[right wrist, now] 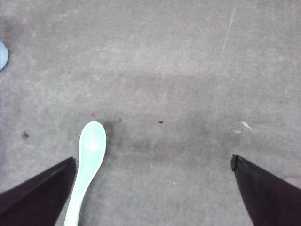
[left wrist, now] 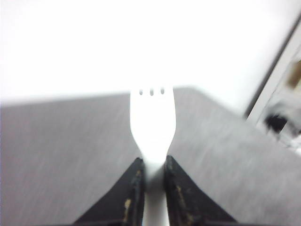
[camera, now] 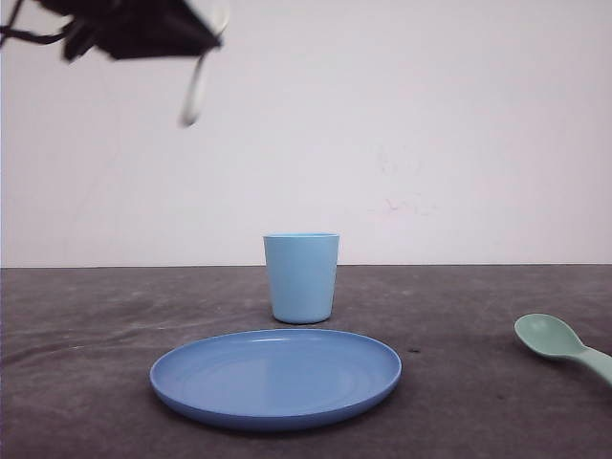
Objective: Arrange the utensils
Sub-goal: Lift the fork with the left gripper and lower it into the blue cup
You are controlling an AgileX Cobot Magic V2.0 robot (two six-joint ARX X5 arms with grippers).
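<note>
A small white plastic fork [left wrist: 152, 123] with four tines is gripped by its handle between the black fingers [left wrist: 133, 190] of the left hand [left wrist: 151, 170], which is clenched on it. In the front view the left hand [camera: 196, 43] is seen high above the far left of the scene, well clear of the counter, and the fork [camera: 194, 91] hangs down from it, blurred.

On the dark grey counter [camera: 86, 325] a round darker blue plastic plate [camera: 275, 376] lies near the middle, at the near side. Just behind it a light blue plastic cup [camera: 301, 277] stands upright; whether the two touch cannot be told.

A small mint-green plastic spoon [camera: 557, 342] with an oval bowl lies flat on the counter at the near right, well apart from the plate, its handle running off the right edge of the front view.

In the right wrist view the right hand [right wrist: 153, 188] is spread wide and released, nothing being held between its dark fingers [right wrist: 40, 195]. The spoon [right wrist: 89, 160] lies on the counter [right wrist: 188, 70] just inside one of those fingers, bowl pointing away from the hand.
</note>
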